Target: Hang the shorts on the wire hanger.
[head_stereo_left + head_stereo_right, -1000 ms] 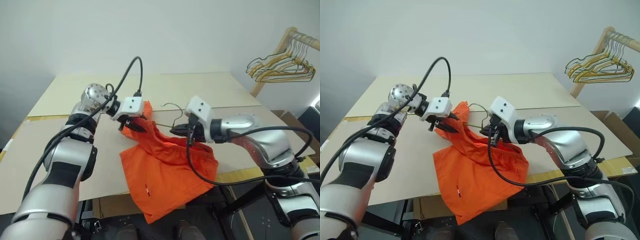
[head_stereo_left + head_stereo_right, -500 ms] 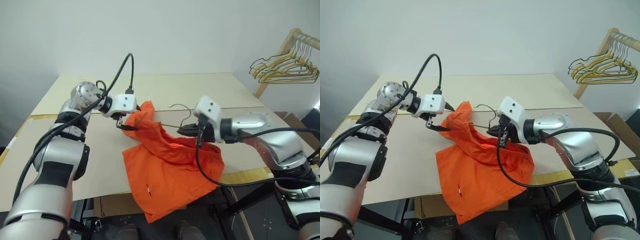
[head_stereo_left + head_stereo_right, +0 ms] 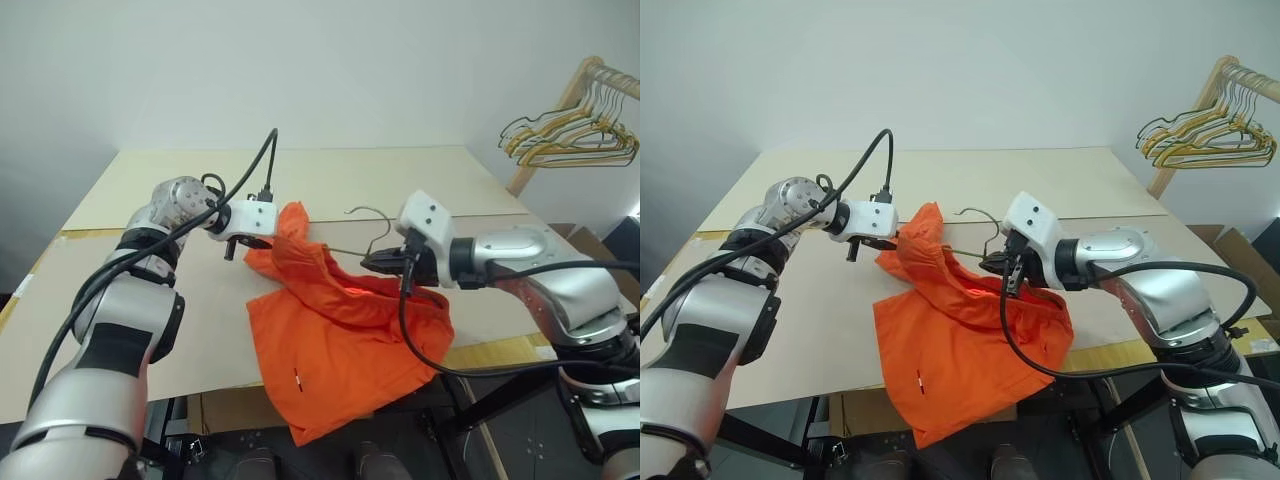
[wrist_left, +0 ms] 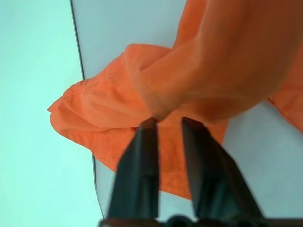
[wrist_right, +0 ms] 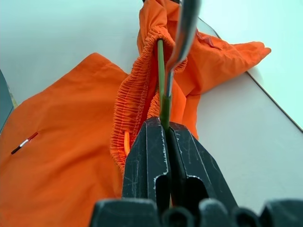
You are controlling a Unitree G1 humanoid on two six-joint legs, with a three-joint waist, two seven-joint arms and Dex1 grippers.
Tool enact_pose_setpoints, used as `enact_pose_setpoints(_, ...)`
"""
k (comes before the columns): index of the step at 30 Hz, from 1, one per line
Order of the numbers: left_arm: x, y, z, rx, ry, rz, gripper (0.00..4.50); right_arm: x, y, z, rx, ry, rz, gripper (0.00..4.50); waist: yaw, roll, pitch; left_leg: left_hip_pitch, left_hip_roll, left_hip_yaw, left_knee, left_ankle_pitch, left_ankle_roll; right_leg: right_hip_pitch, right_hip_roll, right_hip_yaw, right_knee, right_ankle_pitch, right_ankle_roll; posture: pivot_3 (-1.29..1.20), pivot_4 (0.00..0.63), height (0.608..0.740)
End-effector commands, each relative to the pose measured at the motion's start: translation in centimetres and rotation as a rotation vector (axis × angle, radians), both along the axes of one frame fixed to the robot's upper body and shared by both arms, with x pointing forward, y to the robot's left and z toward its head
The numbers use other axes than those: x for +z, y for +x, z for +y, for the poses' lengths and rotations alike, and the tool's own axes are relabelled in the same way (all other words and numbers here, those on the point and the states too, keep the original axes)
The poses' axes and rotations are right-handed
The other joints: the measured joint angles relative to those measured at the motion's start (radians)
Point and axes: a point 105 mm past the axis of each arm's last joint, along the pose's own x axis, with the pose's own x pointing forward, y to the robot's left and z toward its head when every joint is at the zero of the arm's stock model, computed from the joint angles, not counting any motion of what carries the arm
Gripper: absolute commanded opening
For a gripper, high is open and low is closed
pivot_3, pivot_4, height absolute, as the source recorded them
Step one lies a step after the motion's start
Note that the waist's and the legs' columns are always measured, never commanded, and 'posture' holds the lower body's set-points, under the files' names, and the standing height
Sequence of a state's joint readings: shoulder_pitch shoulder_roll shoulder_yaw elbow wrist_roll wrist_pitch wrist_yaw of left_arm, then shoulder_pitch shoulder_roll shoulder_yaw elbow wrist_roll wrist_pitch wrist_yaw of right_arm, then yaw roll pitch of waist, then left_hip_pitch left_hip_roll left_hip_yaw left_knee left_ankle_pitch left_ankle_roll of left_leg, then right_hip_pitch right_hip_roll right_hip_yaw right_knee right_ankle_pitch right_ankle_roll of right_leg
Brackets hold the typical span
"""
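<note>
The bright orange shorts [image 3: 340, 340] lie crumpled on the table, and one leg droops over the front edge. My left gripper [image 3: 250, 243] is at their raised far-left fold. In the left wrist view its fingers [image 4: 144, 142] are closing on that fold of the shorts [image 4: 208, 71]. My right gripper [image 3: 372, 264] is shut on the thin grey wire hanger [image 3: 370, 212], whose hook curves up behind the cloth. In the right wrist view the wire hanger [image 5: 182, 28] runs from the gripper [image 5: 165, 124] into the gathered waistband [image 5: 130, 99].
The pale table [image 3: 400, 175] stretches far behind the shorts, with a seam across its middle. A wooden rack [image 3: 575, 80] at the back right carries a bunch of gold and green hangers [image 3: 570, 135]. Black cables loop over both arms.
My left gripper was partly open beside the shorts, and is now closing on their upper left fold. My right gripper kept its hold on the hanger.
</note>
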State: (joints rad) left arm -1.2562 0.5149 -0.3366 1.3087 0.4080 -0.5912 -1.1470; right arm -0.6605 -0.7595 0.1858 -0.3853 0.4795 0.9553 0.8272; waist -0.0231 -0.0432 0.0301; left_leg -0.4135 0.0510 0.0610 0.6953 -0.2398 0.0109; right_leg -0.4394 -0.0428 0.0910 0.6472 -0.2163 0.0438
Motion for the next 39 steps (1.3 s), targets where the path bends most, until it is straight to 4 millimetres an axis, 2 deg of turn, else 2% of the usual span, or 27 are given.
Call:
enact_pose_setpoints(1, 1.4, 0.4, -0.5, -0.001, -0.040, -0.053, 0.04, 1.6, -0.2, -0.1, 0.007, 0.018, -0.049, 0.00, 0.001, 0.000, 0.000, 0.000, 0.000, 0.000, 0.000, 0.000, 0.000, 0.000, 0.000, 0.000, 0.000, 0.000, 0.000, -0.01, 0.000, 0.740)
enact_pose_setpoints(14, 2.2, -0.6, -0.3, -0.050, -0.076, 0.044, 0.04, 1.2, -0.4, -0.3, 0.019, 0.014, -0.028, 0.00, 0.003, 0.000, 0.000, 0.000, 0.000, 0.000, 0.000, 0.000, 0.000, 0.000, 0.000, 0.000, 0.000, 0.000, 0.000, 0.00, 0.000, 0.740)
enact_pose_setpoints(19, 2.5, -1.4, 0.0, -0.116, 0.006, 0.077, 1.59, 1.1, -0.6, -0.3, 0.027, 0.013, -0.024, 0.00, 0.002, 0.000, 0.000, 0.000, 0.000, 0.000, 0.000, 0.000, 0.000, 0.000, 0.000, 0.000, 0.000, 0.000, 0.000, 0.00, 0.000, 0.740)
enact_pose_setpoints(22, 2.0, -1.5, -0.2, -0.145, 0.065, 0.068, 2.68, 1.2, -0.7, -0.2, 0.034, 0.011, -0.025, 0.00, 0.003, 0.000, 0.000, 0.000, 0.000, 0.000, 0.000, 0.000, 0.000, 0.000, 0.000, 0.000, 0.000, 0.000, 0.000, -0.01, 0.000, 0.740)
enact_pose_setpoints(27, 1.4, -0.4, -2.0, -0.140, 0.052, -0.046, 4.42, 1.3, -1.0, -0.2, 0.048, 0.006, -0.026, 0.00, 0.008, 0.000, 0.000, 0.000, 0.000, 0.000, 0.000, 0.000, 0.000, 0.000, 0.000, 0.000, 0.000, 0.000, 0.000, -0.01, 0.000, 0.740)
enact_pose_setpoints(34, 1.2, -0.5, -3.1, -0.163, 0.042, -0.040, 4.48, 1.4, -1.3, -0.3, 0.055, -0.001, -0.025, 0.00, 0.001, 0.000, 0.000, 0.000, 0.000, 0.000, 0.000, 0.000, 0.000, 0.000, 0.000, 0.000, 0.000, 0.000, 0.000, -0.02, 0.000, 0.740)
enact_pose_setpoints(37, 0.5, -1.0, -2.9, -0.206, 0.100, -0.007, 3.85, 1.4, -1.3, -0.4, 0.053, -0.003, -0.025, 0.00, -0.003, 0.000, 0.000, 0.000, 0.000, 0.000, 0.000, 0.000, 0.000, 0.000, 0.000, 0.000, 0.000, 0.000, 0.000, -0.04, 0.000, 0.740)
enact_pose_setpoints(39, 0.4, -1.1, -2.7, -0.207, 0.113, 0.000, 3.22, 1.4, -1.3, -0.5, 0.049, -0.001, -0.025, 0.00, -0.007, 0.000, 0.000, 0.000, 0.000, 0.000, 0.000, 0.000, 0.000, 0.000, 0.000, 0.000, 0.000, 0.000, 0.000, -0.04, 0.000, 0.740)
